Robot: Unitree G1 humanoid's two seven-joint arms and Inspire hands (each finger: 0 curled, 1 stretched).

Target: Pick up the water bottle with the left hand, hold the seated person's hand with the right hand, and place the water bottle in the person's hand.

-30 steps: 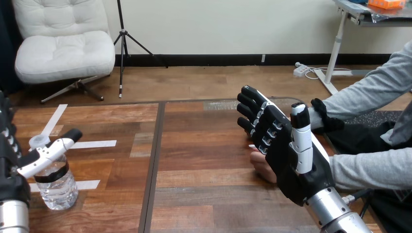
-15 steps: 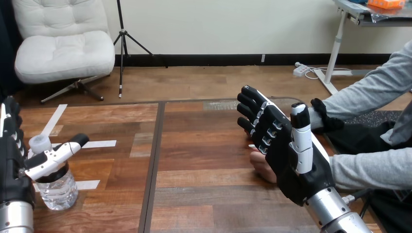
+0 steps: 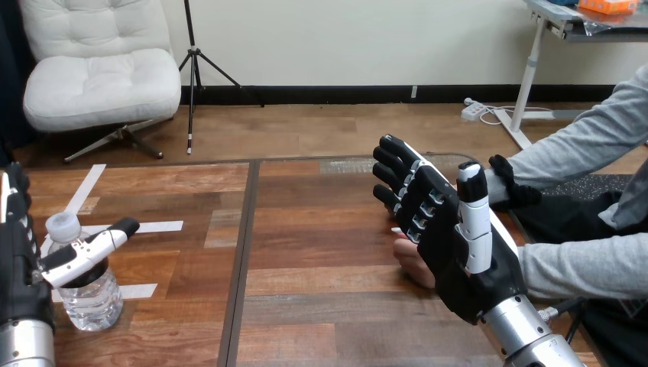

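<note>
Left hand point(image 3: 21, 281) stands spread at the left edge of the counter point(image 3: 321, 306), fingers straight and grasping nothing. Its thumb reaches across the front of the water bottle point(image 3: 92, 300), just under the neck; whether it touches there I cannot tell. The bottle stands upright on the counter, close against that hand.

To take it well, the hand probably needs to close round the body rather than the narrow neck, squeeze lightly because thin plastic likely gives, and lift straight up so the bottle does not tip.

Right hand point(image 3: 458, 256) is upright and released, fingers relaxed, in front of the person's hand point(image 3: 410, 264), which rests on the counter behind it. No finger is seen curling round it, so that hold is not yet made.

The bottle is clear with a dark band, and its white cap point(image 3: 63, 226) is on, so spilling seems unlikely. Its water level cannot be made out.
</note>
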